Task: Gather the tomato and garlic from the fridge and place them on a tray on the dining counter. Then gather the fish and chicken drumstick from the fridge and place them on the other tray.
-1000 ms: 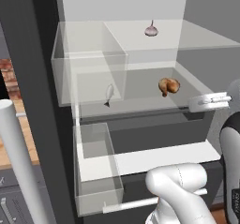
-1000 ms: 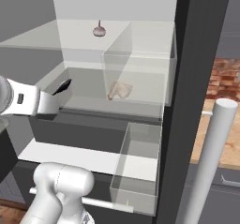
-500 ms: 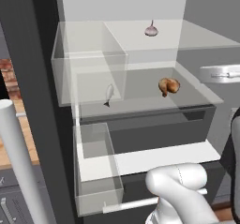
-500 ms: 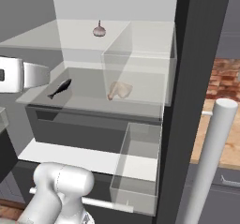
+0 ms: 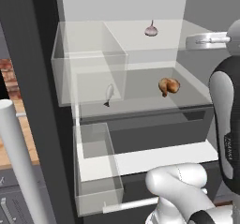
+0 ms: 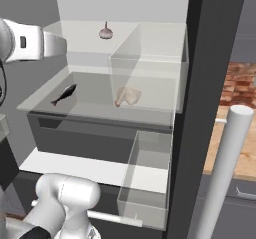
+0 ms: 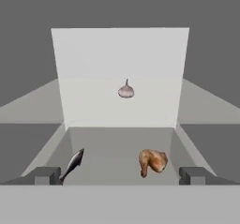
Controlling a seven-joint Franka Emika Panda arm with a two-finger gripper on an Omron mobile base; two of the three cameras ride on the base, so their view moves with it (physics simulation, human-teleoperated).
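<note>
White and wide open with nothing in it, the gripper has lifted up, so the garlic sits straight ahead, ready to grab.

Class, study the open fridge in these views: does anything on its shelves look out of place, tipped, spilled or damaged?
Nothing stands out. The garlic sits upright on the upper shelf, with the fish and chicken drumstick lying apart on the shelf below. No spill or damage shows, and no tomato is in sight.
</note>
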